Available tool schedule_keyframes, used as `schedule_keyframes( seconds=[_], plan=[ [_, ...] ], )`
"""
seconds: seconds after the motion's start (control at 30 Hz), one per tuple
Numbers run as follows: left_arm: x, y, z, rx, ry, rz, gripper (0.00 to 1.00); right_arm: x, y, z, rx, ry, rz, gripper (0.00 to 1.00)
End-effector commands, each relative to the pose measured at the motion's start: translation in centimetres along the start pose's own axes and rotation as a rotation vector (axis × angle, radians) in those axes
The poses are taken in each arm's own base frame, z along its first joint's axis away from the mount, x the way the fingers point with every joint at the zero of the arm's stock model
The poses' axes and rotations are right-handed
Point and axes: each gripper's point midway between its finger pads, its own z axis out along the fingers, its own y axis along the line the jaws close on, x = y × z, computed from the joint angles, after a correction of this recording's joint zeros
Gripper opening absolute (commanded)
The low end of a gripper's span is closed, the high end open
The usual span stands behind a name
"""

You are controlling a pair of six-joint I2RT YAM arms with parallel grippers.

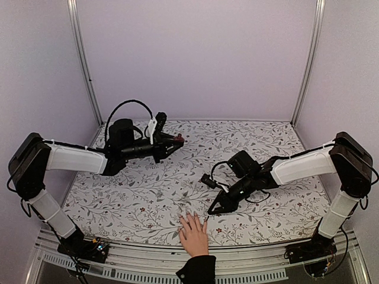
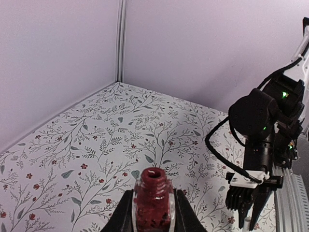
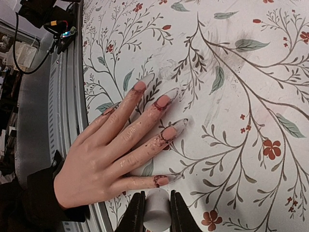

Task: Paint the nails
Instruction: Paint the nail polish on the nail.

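1. So, the hand point(image 1: 193, 235) lies flat on the table point(image 1: 118, 201) at the near edge, fingers pointing to the far wall.
2. The nails point(image 3: 170, 94) are long & pale, at the finger ends. Red smears sit on the skin by them.
3. The right gripper point(image 3: 157, 212) is squeezed onto a white cap point(image 3: 157, 208). Can't see a brush.
4. It hangs just beside the finger ends, a bit past them & to the right, so the nails lie left of it, toward the near edge.
5. The left gripper point(image 2: 153, 212) is clamped on the open red bottle point(image 2: 153, 193), well apart from the hand.
6. Right arm is much nearer, so I think it does the next dab.
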Motion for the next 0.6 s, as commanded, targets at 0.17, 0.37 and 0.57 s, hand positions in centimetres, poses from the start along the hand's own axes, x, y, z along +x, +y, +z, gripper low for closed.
schedule_keyframes(
  seconds=[0.17, 0.37, 0.57],
  plan=[
    [-0.59, 0.56, -0.14, -0.004, -0.022, 0.009, 0.0, -0.92, -0.43, 0.52, 0.021, -0.003, -0.001, 0.0],
    [-0.58, 0.51, -0.07, -0.001, -0.022, 0.009, 0.0, -0.99, -0.54, 0.52, 0.026, -0.003, 0.0, 0.0],
    [-0.57, 0.63, -0.07, -0.003, -0.022, 0.008, 0.0, -0.79, -0.28, 0.52, 0.013, 0.001, 0.002, 0.0]
  ],
)
